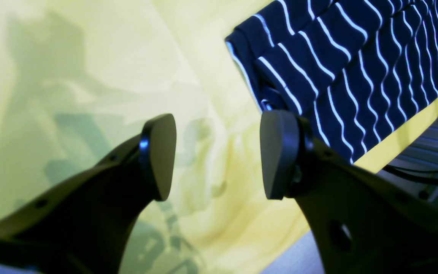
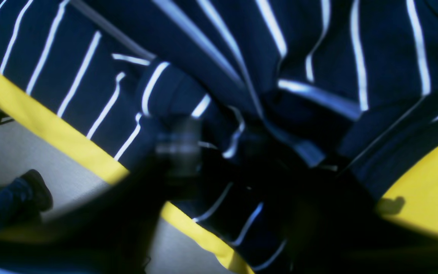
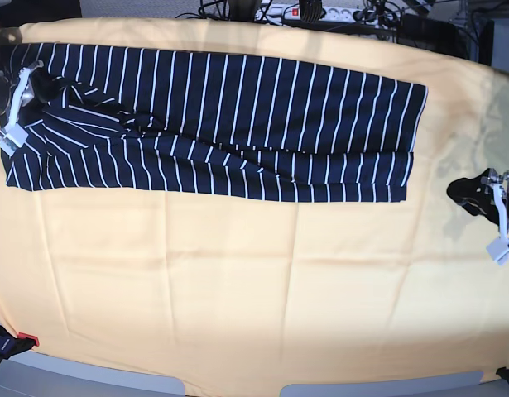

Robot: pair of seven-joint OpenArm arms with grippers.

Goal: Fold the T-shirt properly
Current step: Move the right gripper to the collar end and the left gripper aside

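The T-shirt (image 3: 221,116), dark navy with thin white stripes, lies folded into a long band across the far part of the yellow-orange cloth (image 3: 237,289). My right gripper (image 3: 31,87) sits at the band's left end over bunched fabric. In the right wrist view the T-shirt (image 2: 356,45) fills the frame. The right gripper (image 2: 245,160) is a dark blur against the folds, and how its jaws stand is unclear. My left gripper (image 1: 219,156) is open with nothing between its fingers, hovering over bare cloth. It is just off the T-shirt (image 1: 356,76) corner and apart from the right end (image 3: 482,194).
Cables and a power strip (image 3: 320,12) run behind the table's far edge. A red clamp (image 3: 26,339) sits at the front-left corner. A metal rail (image 1: 432,144) shows past the cloth's edge. A shoe (image 2: 32,194) stands on the floor beside the table.
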